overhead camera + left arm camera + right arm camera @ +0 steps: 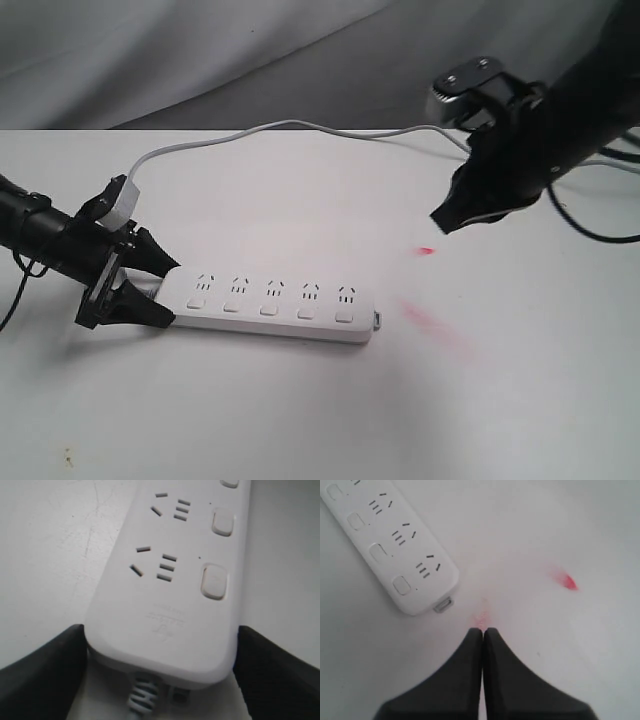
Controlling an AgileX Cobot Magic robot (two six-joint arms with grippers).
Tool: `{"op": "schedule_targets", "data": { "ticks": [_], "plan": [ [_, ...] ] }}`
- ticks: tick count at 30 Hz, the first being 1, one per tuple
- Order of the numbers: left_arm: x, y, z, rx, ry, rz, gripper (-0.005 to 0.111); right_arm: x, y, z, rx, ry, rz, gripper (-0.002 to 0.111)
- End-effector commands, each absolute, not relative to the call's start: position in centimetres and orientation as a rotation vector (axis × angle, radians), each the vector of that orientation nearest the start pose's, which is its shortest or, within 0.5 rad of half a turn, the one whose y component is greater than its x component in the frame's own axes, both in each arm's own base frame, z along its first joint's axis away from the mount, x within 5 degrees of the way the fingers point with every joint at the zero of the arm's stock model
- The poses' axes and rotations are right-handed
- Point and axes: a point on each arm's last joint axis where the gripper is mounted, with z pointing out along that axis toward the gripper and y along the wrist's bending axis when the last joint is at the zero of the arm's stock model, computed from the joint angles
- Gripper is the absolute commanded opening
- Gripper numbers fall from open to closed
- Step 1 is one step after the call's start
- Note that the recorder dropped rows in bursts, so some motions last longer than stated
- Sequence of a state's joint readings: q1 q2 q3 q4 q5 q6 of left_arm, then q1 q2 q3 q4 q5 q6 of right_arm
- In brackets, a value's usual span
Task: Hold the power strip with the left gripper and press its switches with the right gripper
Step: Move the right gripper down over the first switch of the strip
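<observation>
Left gripper (175, 293) of yours is clamped across the cord end of the power strip (270, 298), with one black finger pressed against each long side. The strip lies flat on the white table (300, 420) with its five switches (268, 309) facing up. Your right gripper (441, 222) has its fingertips pinched together on nothing, hanging in the air past the strip's far end, well apart from it, over some reddish smudges (435, 325).
</observation>
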State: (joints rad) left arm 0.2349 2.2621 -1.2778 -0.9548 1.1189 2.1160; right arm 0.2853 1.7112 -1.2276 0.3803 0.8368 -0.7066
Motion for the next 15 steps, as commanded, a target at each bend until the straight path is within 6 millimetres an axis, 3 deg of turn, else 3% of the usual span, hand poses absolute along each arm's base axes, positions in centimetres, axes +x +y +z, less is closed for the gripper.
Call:
{"op": "schedule_targets", "data": {
  "ticks": [1,10,13,15],
  "plan": [
    [36.6,2.3,5.3,1.534,2.086,-0.867,0.063,33.4,15.5,22.1,-1.123,2.438,0.35,0.0],
    [36.6,2.3,5.3,1.534,2.086,-0.867,0.063,33.1,21.9,18.7,-1.24,2.262,0.592,0.0],
    [36.6,2.3,5.3,1.536,2.086,-0.866,0.063,34.2,24.1,19.2,-1.282,2.206,0.633,0.0],
    [36.6,2.3,5.3,1.539,2.086,-0.866,0.063,35.5,26.7,20.1,-1.347,2.132,0.679,0.0]
  ]
}}
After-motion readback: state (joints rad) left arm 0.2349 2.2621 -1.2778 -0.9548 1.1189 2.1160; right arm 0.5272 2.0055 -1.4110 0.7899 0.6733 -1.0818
